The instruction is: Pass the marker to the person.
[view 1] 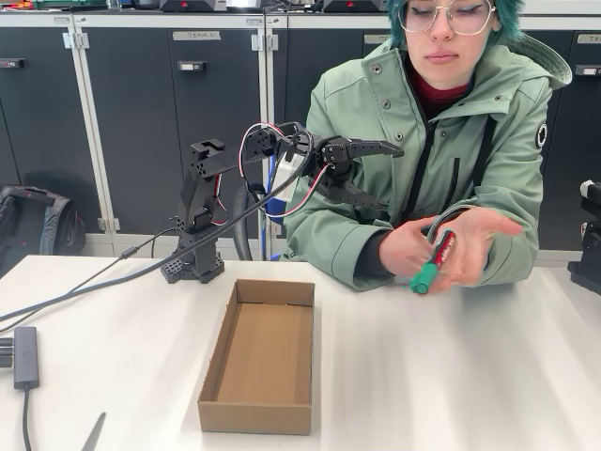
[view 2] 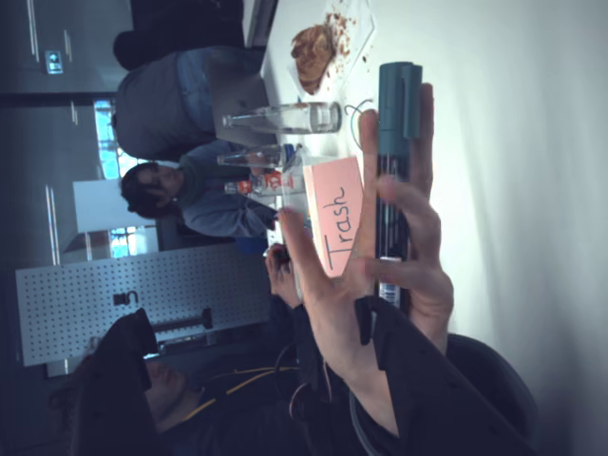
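The marker (view 1: 434,261) sits in the person's hands (view 1: 474,246), up and to the right of the cardboard box (view 1: 218,348) in the fixed view, green cap pointing down toward the surface (view 1: 451,376). The robot hand (view 1: 390,177) hangs above and beyond the box's far right corner, its two fingers spread wide with nothing between them, so the handover looks done or very nearly done.

The main risk appears to be contact. The spread fingers point at the person (view 1: 451,141) and sit close in front of the sage-green jacket, so any forward or downward swing of the arm could poke the sleeve or the forearm. The marker rests in a loose, open-palmed grip. If it is bumped or tipped it could slide out, land on the surface right of the box and roll. The red, white and black wires (view 1: 282,178) looped behind the robot hand could also catch as the arm folds back toward its base (view 1: 192,263), left of the box's far end.

By count, the fixed view shows one marker, one cardboard box, one robot hand and one person, with both of that person's hands at the marker. The wrist view, which lies on its side, shows one marker (view 2: 394,171) in one of the person's hands, beside one pink card (view 2: 334,214) lettered "Trash".
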